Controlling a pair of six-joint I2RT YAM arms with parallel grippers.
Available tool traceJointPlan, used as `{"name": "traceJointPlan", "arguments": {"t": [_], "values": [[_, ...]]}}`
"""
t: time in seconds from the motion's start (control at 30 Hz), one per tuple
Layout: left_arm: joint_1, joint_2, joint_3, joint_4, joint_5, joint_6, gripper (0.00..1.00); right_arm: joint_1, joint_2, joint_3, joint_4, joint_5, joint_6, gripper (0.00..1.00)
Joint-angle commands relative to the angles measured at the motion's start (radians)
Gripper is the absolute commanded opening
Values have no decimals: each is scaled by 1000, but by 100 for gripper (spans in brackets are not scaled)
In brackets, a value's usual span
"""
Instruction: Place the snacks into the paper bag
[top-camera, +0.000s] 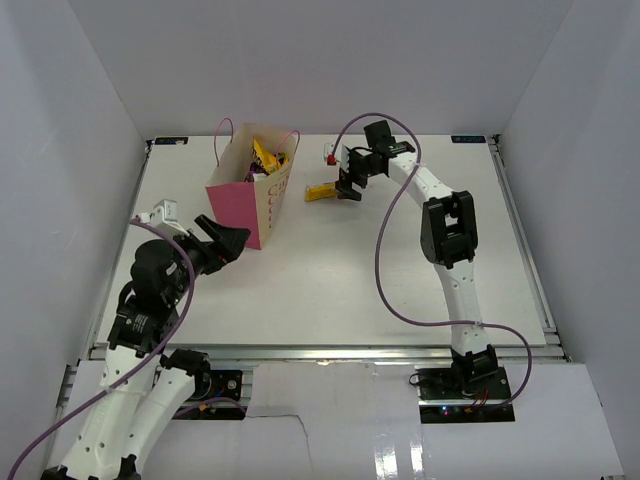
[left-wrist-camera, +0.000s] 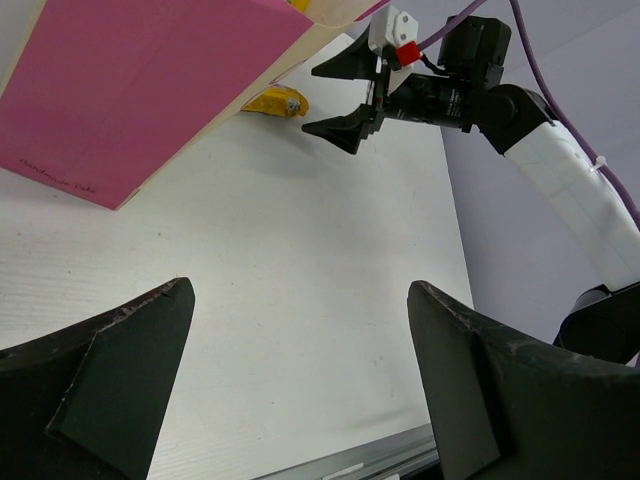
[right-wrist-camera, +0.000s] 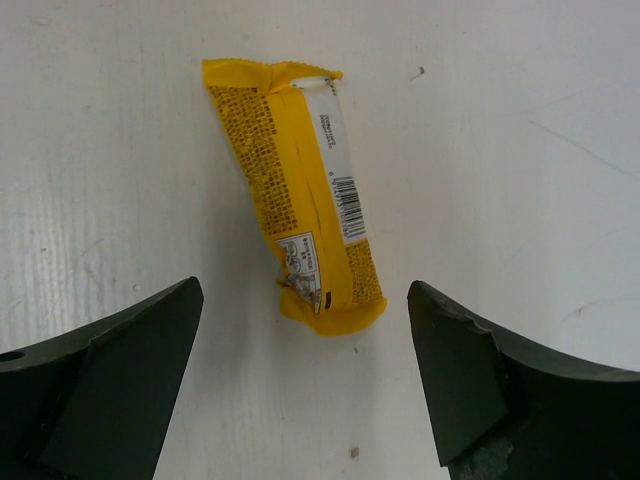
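The pink paper bag (top-camera: 238, 205) stands upright at the back left, with yellow and dark purple snack wrappers (top-camera: 264, 158) showing in its open top. One yellow candy packet (top-camera: 319, 193) lies flat on the table right of the bag. My right gripper (top-camera: 347, 186) is open just above and beside that packet's right end. In the right wrist view the packet (right-wrist-camera: 300, 200) lies just ahead of the open jaws (right-wrist-camera: 305, 290), untouched. My left gripper (top-camera: 226, 240) is open and empty beside the bag's near corner. The left wrist view shows the bag's pink wall (left-wrist-camera: 150, 90) and the packet (left-wrist-camera: 275, 102).
White walls enclose the table on three sides. A purple cable (top-camera: 385, 270) loops along the right arm. The table's metal front edge (top-camera: 320, 352) runs near the arm bases.
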Motion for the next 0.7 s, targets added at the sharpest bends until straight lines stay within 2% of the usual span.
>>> {"name": "traceJointPlan", "arguments": {"t": [0.0, 0.2, 0.3, 0.33, 0.37, 0.43, 0.47, 0.53, 0.57, 0.67], "values": [[4, 15, -16, 40, 29, -24, 98, 27, 44, 41, 98, 43, 41, 89], [4, 27, -36, 71, 53, -59, 98, 63, 98, 45, 172, 114, 48, 89], [4, 23, -42, 74, 56, -71, 98, 79, 115, 47, 167, 132, 54, 83], [4, 21, -46, 74, 56, -74, 98, 82, 116, 45, 161, 131, 61, 79], [3, 21, -47, 75, 56, -82, 98, 83, 115, 42, 144, 120, 66, 69], [4, 18, -53, 79, 59, -96, 98, 82, 101, 30, 121, 112, 67, 57], [4, 21, -62, 82, 61, -105, 98, 79, 92, 16, 95, 97, 67, 46], [4, 32, -76, 95, 67, -152, 98, 73, 45, -47, 68, 69, 64, 36], [4, 38, -101, 109, 75, -169, 98, 68, 24, -74, 55, 43, 63, 27], [4, 65, -153, 195, 125, -252, 98, 60, -92, -227, 40, -18, 69, 20]]}}
